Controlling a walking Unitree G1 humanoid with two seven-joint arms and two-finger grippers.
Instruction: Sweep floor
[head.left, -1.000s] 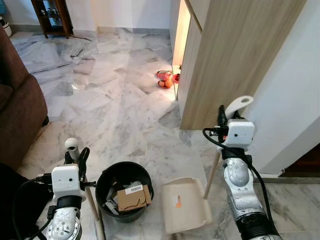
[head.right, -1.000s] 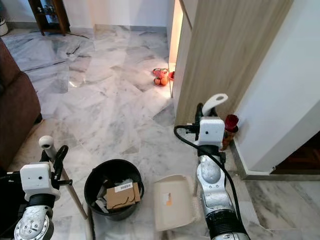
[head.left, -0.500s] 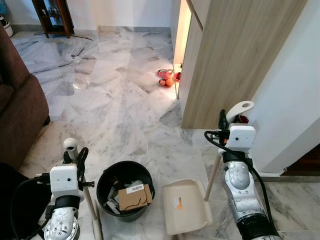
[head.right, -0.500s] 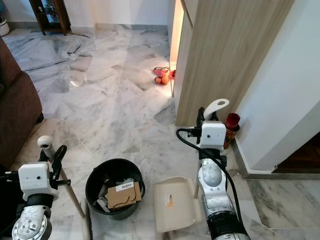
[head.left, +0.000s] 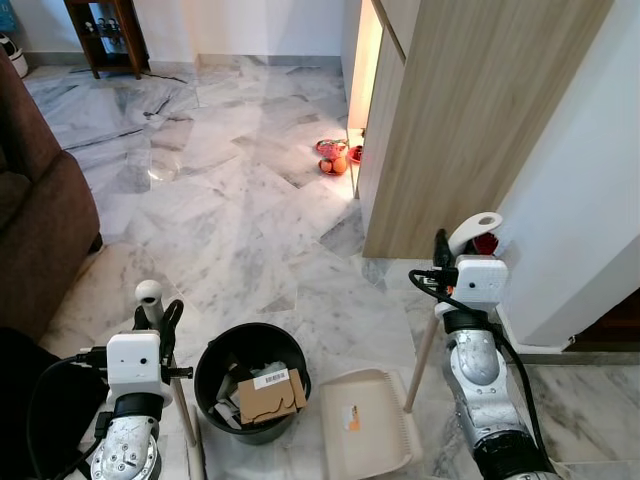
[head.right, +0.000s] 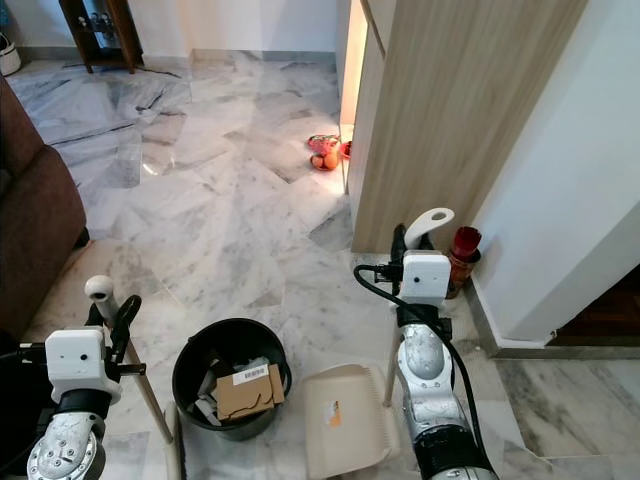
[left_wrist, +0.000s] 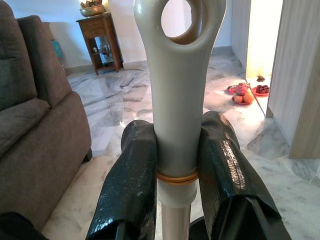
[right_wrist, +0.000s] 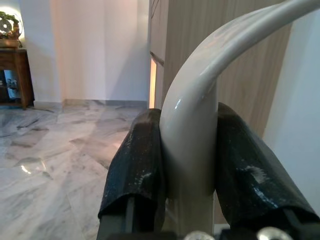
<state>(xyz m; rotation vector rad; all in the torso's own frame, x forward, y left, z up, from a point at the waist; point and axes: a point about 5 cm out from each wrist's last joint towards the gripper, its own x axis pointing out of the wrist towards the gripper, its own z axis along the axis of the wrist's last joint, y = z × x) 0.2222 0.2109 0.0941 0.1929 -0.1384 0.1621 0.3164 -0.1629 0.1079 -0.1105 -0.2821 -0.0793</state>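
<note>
Right gripper (right_wrist: 187, 165) has its jaws clamped on the dustpan handle (head.left: 474, 226), pole running down-left to the dustpan (head.left: 364, 432) flat on the marble floor (head.left: 230, 230) at bottom centre. Left gripper (left_wrist: 176, 165) jaws squeeze the broom handle (left_wrist: 176, 90), upright at lower left. The black bin (head.left: 250, 375) sits between them, just left of the pan. Sofa (head.left: 35, 230) at left, wooden cabinet (head.left: 470, 110) upper right.
</note>
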